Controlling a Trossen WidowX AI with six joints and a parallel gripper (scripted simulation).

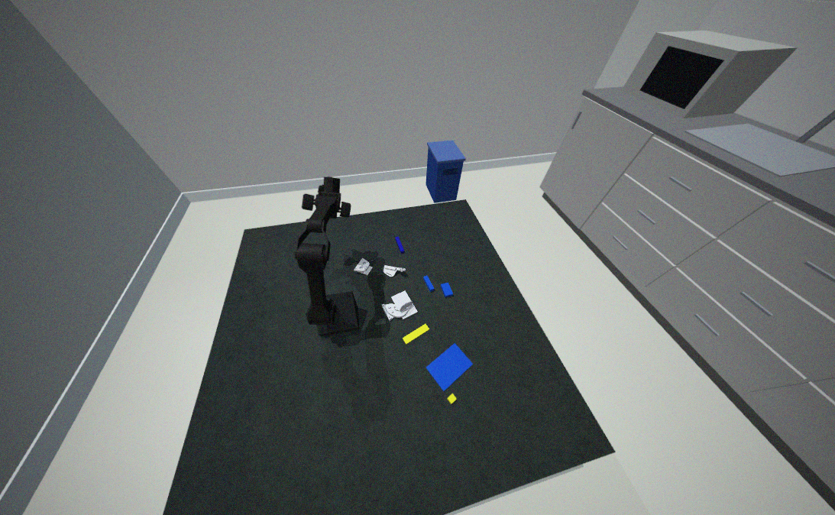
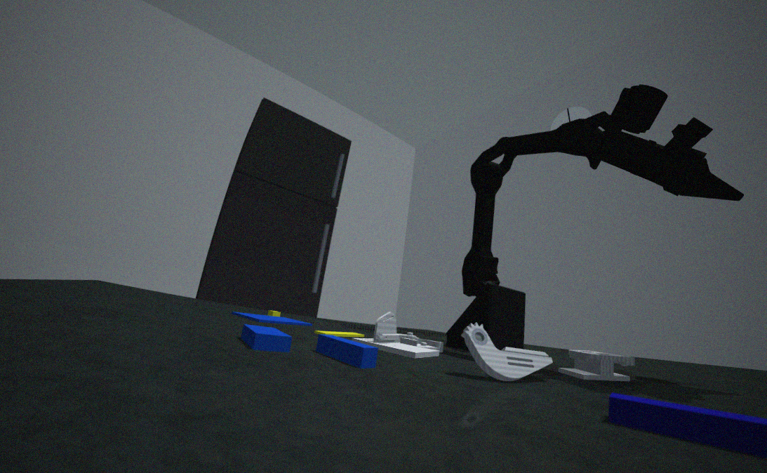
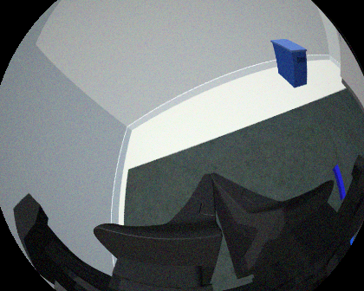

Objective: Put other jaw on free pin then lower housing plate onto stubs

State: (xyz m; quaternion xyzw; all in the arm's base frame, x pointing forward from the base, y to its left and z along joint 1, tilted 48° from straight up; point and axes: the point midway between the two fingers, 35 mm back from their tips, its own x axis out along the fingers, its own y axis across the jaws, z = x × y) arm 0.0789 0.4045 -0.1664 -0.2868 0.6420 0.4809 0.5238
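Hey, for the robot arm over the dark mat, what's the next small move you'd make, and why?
I'd probably swing the shut, empty black claw toward the loose white plastic jaw with gear teeth, opening it on the way. That jaw lies on the dark mat, off the white base plate, and the claw hangs high above the mat.

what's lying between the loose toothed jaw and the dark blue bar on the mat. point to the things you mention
Nothing lies between the loose toothed jaw [image 1: 391, 271] [image 2: 506, 361] and the dark blue bar [image 1: 399, 244] [image 2: 697, 420]; the top view shows that.
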